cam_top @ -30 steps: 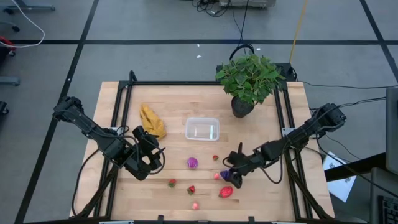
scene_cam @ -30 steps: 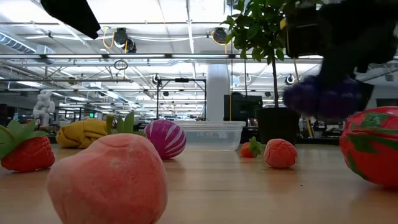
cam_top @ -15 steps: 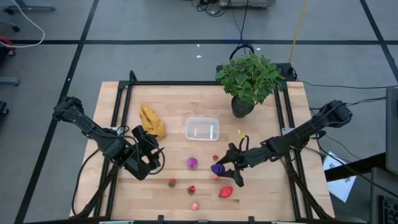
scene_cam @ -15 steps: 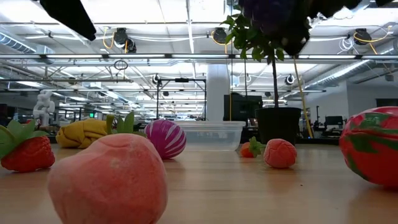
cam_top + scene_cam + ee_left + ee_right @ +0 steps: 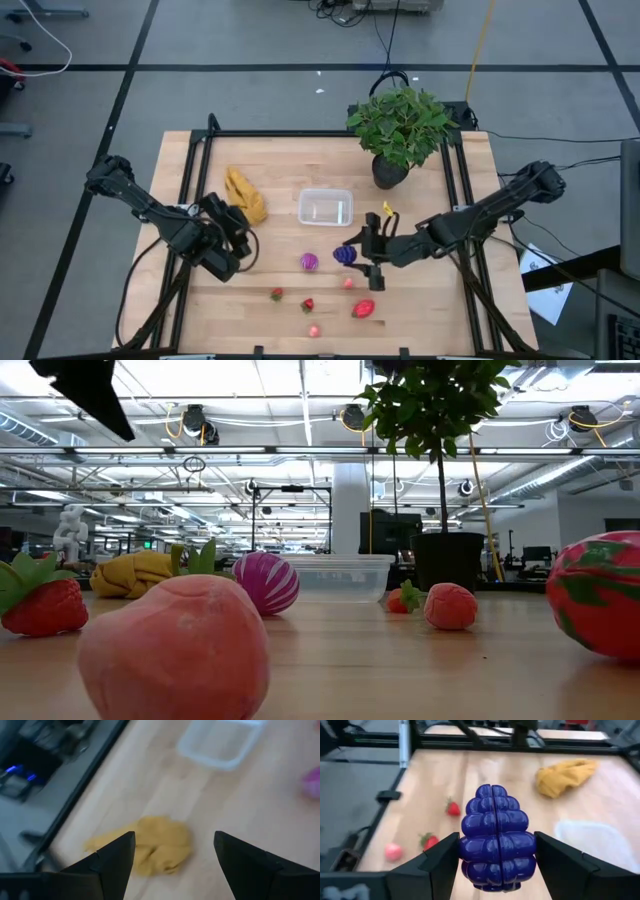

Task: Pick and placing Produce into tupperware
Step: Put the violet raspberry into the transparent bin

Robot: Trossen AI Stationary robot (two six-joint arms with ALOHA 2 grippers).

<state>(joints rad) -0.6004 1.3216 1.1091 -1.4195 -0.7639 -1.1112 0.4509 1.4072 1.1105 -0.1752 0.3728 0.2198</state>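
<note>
Right gripper (image 5: 356, 256) clamping purple grape bunch (image 5: 346, 255), carried up-table closer to tupperware (image 5: 325, 207); left gripper (image 5: 238, 240) wide, empty, edged back

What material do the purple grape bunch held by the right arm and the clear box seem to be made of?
Purple grape bunch, clamped between the jaws of the right gripper: probably hard moulded plastic, glossy; it shows highlights and a straight seam down its middle.

Clear rectangular box: likely thin plastic, smooth and transparent; the wood shows through its walls.
</note>
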